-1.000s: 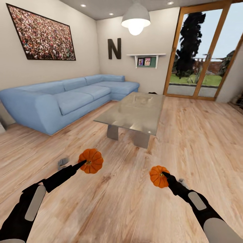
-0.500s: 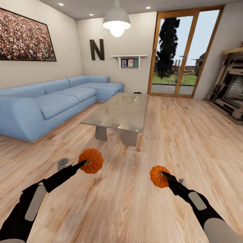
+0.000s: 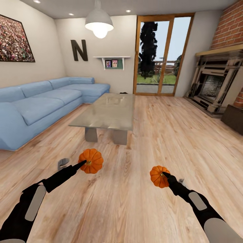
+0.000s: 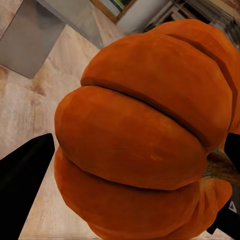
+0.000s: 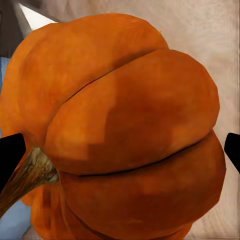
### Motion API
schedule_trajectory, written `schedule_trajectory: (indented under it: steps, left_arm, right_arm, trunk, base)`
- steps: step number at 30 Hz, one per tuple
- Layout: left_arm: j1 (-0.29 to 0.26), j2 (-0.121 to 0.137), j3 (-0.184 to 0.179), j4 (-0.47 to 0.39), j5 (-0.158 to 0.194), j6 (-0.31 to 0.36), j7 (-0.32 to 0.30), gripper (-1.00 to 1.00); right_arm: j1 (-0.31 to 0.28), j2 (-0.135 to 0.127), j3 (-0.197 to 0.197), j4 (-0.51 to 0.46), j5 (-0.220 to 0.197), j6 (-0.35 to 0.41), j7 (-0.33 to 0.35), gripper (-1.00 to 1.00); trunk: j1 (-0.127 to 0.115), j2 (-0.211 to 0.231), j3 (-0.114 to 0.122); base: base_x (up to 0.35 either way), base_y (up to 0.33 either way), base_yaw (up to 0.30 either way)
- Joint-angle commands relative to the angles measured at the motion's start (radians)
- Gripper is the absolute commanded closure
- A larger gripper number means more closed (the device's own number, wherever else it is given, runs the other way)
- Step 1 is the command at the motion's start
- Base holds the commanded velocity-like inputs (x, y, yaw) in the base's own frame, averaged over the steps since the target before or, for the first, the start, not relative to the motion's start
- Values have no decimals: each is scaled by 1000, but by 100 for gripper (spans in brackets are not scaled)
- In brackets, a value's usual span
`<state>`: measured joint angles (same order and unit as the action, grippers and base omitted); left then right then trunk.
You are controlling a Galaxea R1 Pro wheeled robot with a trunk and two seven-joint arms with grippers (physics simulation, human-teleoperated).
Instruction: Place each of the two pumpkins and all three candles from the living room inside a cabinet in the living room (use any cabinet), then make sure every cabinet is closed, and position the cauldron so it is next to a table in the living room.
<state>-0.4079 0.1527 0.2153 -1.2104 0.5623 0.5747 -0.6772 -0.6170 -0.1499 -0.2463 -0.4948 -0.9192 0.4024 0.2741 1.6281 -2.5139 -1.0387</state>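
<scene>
Orange shows twice low in the head view: the left hand (image 3: pixel 82 164) is clenched on one pumpkin (image 3: pixel 91 161), and the right hand (image 3: pixel 164 175) is clenched on the other pumpkin (image 3: pixel 158 176), both held up over the plank floor (image 3: pixel 135 202). The two pumpkins are well apart, with bare floor between them. Ahead, past the left pumpkin, stands the table (image 3: pixel 106 113); nothing lies on its glass tabletop. A blue sofa (image 3: pixel 40 104) runs along the wall to its left, with a strip of floor between sofa and table. To the right of the table the floor lies open up to a glass door (image 3: pixel 157 57) and a fireplace (image 3: pixel 212 84) set in a brick column (image 3: pixel 231 23). A dark low block (image 3: pixel 233 118) sits at the right edge, too cut off to identify. A small grey piece near the left arm is part of the gripper.

Left wrist view: the pumpkin (image 4: pixel 145 135) sits between two black fingers (image 4: pixel 22 180), ribs running across, a bit of stem by the far finger. Behind it are the floor and a grey table leg (image 4: pixel 30 42).

Right wrist view: the second pumpkin (image 5: pixel 125 130) sits between black fingertips (image 5: pixel 10 155), its brown stem (image 5: pixel 27 175) pointing toward one of them. Pale floor shows behind.
</scene>
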Motion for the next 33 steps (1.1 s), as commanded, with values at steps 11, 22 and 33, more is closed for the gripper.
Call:
schedule_trajectory:
  steps: [11, 22, 33]
  left_arm:
    - [0, 0, 1, -3, 5, 6, 1, 100]
    - [0, 0, 1, -3, 5, 7, 1, 100]
    - [0, 1, 1, -1, 5, 7, 1, 100]
  right_arm:
    - [-1, 1, -7, -1, -9, 9, 1, 100]
    - [-1, 1, -7, -1, -10, 9, 1, 100]
    - [-1, 1, -7, -1, -10, 9, 1, 100]
  trunk:
    - [0, 0, 4]
    - [0, 0, 10]
    - [0, 0, 15]
  base:
    - [-19, 79, -290]
    - [0, 2, -290]
    - [0, 0, -290]
